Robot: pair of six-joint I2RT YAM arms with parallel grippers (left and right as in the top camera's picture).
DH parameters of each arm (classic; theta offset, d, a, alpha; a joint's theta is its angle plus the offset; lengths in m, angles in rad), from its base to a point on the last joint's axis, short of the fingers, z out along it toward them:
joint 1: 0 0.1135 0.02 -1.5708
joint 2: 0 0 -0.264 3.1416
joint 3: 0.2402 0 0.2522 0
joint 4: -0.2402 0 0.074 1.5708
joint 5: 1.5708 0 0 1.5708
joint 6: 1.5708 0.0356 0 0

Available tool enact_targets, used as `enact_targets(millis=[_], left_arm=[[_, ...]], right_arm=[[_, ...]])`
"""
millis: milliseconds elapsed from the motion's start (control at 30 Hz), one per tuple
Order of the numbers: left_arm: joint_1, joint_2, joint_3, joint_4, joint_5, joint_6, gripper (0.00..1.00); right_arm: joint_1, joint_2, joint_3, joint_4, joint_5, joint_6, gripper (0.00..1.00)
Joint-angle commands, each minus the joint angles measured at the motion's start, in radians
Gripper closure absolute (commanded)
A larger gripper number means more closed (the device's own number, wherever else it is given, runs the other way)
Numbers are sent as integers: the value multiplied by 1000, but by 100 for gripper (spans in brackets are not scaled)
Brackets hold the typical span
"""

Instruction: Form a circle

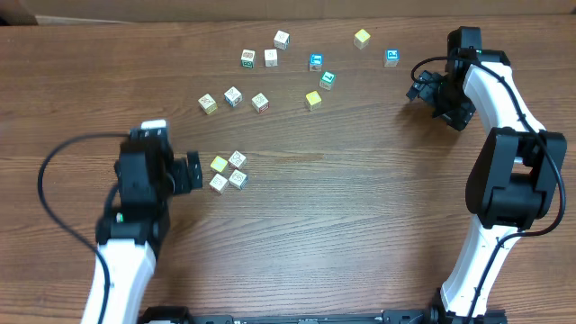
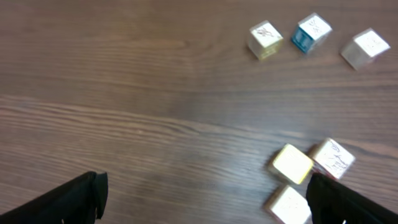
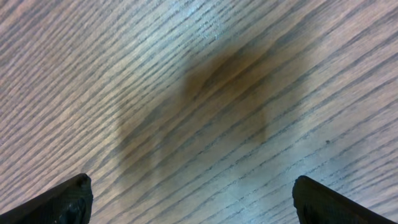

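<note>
The circle (image 1: 228,171) is a tight ring of cubes left of the table's middle: one plain yellow cube (image 1: 219,164) and three pale wood cubes with printed faces. My left gripper (image 1: 195,171) stands open just to the left of it, apart from the cubes. In the left wrist view the yellow cube (image 2: 291,163) and two wood cubes (image 2: 333,157) lie beside the right finger (image 2: 348,202); the left gripper (image 2: 205,200) holds nothing. My right gripper (image 1: 419,88) is open at the far right, and the right wrist view shows this gripper (image 3: 196,202) over bare wood.
Several loose cubes lie scattered along the far side of the table (image 1: 360,207), from a yellowish one (image 1: 208,103) to a blue one (image 1: 392,58) near my right gripper. Three of them (image 2: 311,32) show at the top of the left wrist view.
</note>
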Motion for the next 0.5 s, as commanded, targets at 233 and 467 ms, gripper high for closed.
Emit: enact_targets(millis=[233, 467], left_arm=[[0, -427, -421, 488, -53, 74, 0], [-1, -639, -529, 569, -50, 64, 0]], right_arm=[[0, -13, 19, 3, -4, 0, 0], [0, -13, 19, 3, -4, 0, 0]])
